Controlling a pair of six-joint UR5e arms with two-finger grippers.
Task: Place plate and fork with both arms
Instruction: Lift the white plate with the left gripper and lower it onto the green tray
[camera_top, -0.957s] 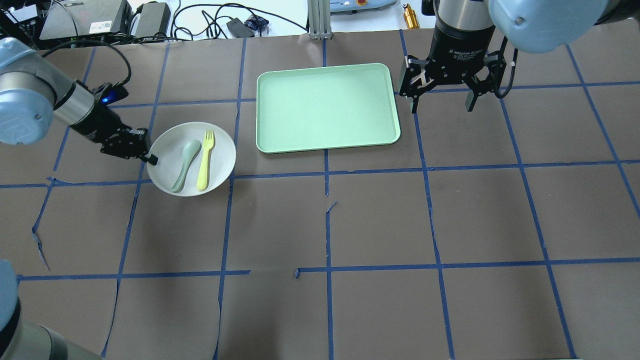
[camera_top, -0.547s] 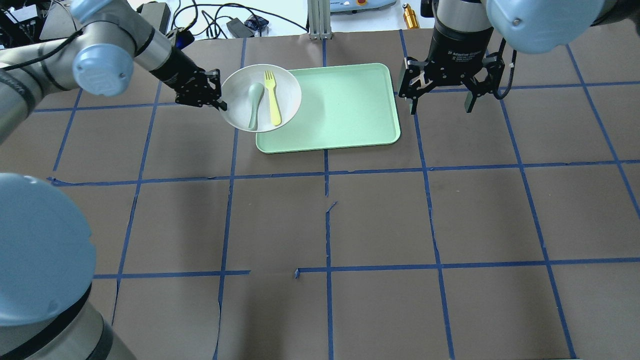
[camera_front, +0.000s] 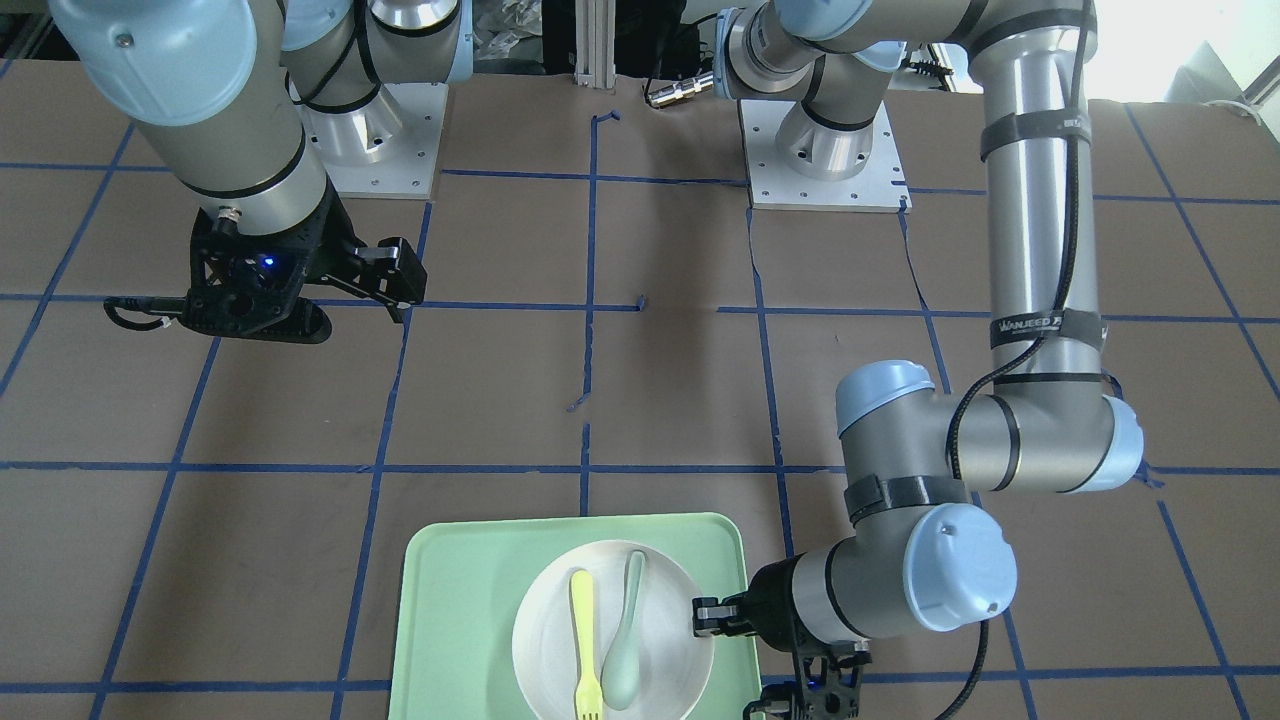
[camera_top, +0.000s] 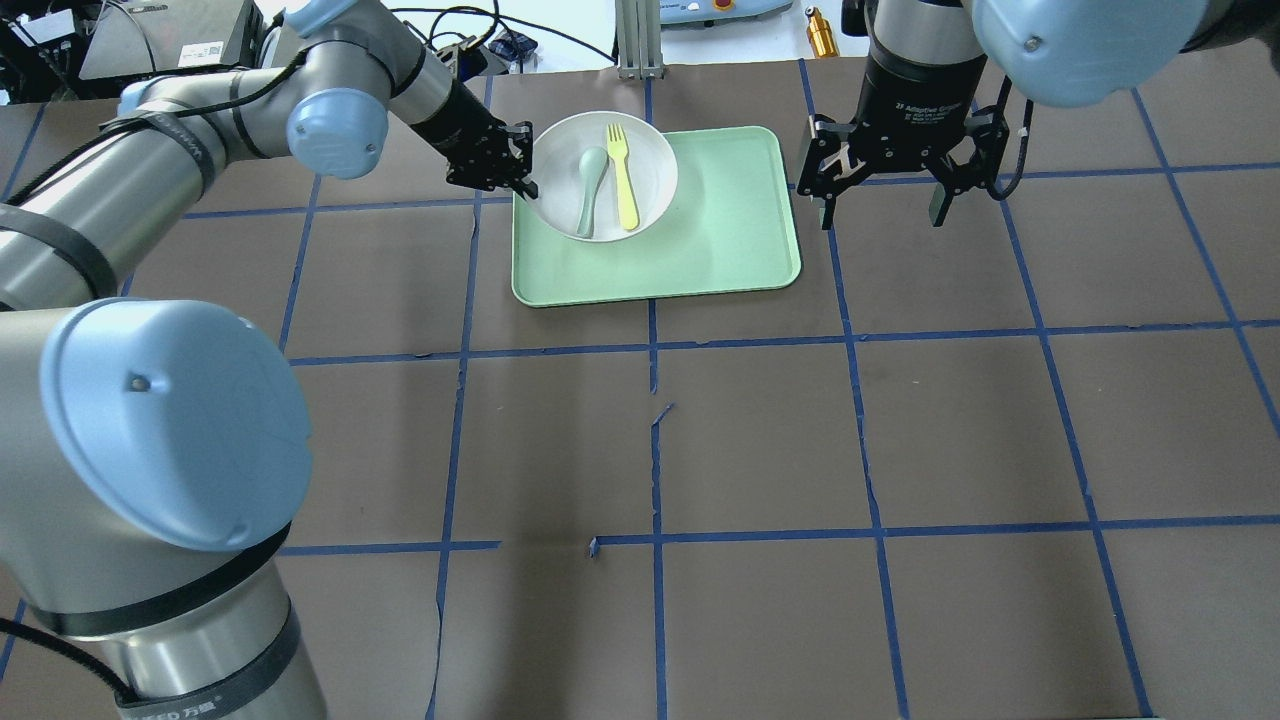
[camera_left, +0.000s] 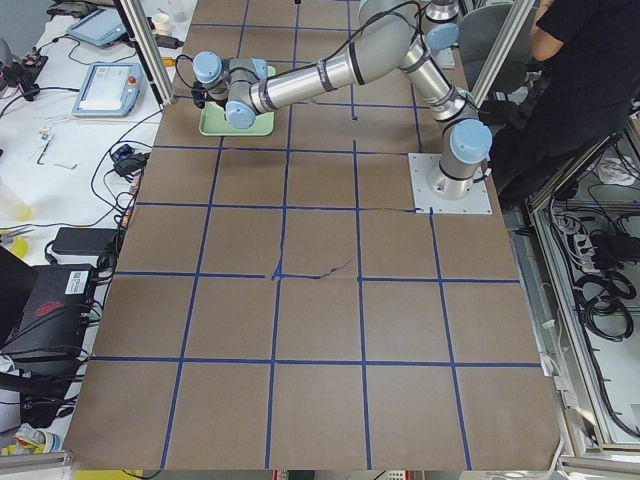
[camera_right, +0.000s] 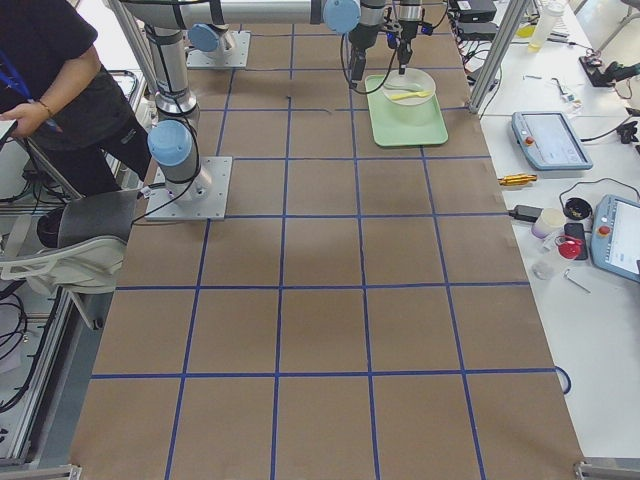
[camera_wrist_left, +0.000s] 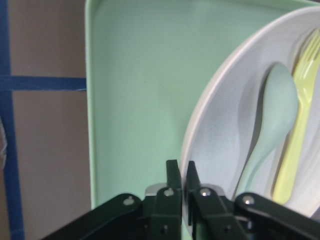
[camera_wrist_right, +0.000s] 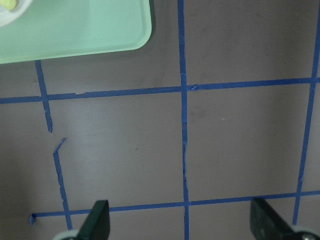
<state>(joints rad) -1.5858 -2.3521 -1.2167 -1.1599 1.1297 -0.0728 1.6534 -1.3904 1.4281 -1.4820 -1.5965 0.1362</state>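
The off-white plate (camera_top: 650, 140) is over the left far part of the mint-green tray (camera_top: 720, 240). In it lie the pale yellow fork (camera_top: 624, 175) and a grey-green spoon (camera_top: 590, 190). My left gripper (camera_top: 525, 185) is shut on the plate's left rim; the left wrist view shows its fingers (camera_wrist_left: 173, 182) pinching the rim (camera_wrist_left: 200, 125). The front view shows the plate (camera_front: 660, 600), the fork (camera_front: 582, 640) and the left gripper (camera_front: 700, 617). My right gripper (camera_top: 880, 210) hangs open and empty to the right of the tray.
The tray's right half (camera_top: 740, 200) is bare. Blue tape lines (camera_top: 655, 340) grid the brown table. Cables and boxes (camera_top: 200, 40) lie beyond the far edge. The right wrist view shows the tray's corner (camera_wrist_right: 125, 35) and bare table.
My left arm has carried the plate with fork and spoon from the table's left, up and rightward, over the tray. The right arm has not moved.
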